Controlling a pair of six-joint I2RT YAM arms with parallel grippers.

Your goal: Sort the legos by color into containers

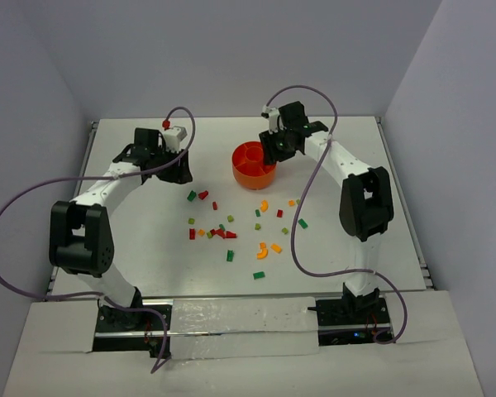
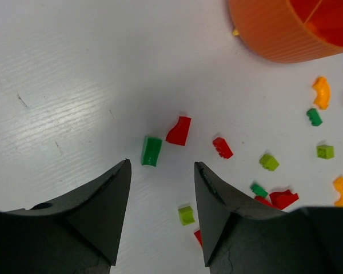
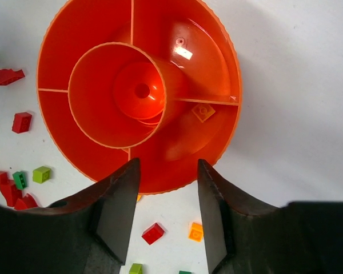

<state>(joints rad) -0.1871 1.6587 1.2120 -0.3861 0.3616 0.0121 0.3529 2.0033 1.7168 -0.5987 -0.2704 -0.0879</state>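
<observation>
Legos (image 1: 223,233) scattered | left fingers (image 2: 103,211) apart, empty; green brick (image 2: 151,151) just ahead: straddle it alone, clear of red brick (image 2: 179,131) | right fingers (image 3: 117,211) apart, empty above bowl (image 3: 226,68)

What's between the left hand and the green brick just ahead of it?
Nothing visible. The left hand is open and the green brick lies just beyond its gap; a red brick sits beside the green one, not in the path.

- bowl (image 1: 254,179): orange, fine ribbing on the outer wall
- bricks (image 2: 151,151): red, dark green, lime, orange, yellow-orange
- table (image 1: 149,265): white
- cables (image 1: 293,236): purple
</observation>
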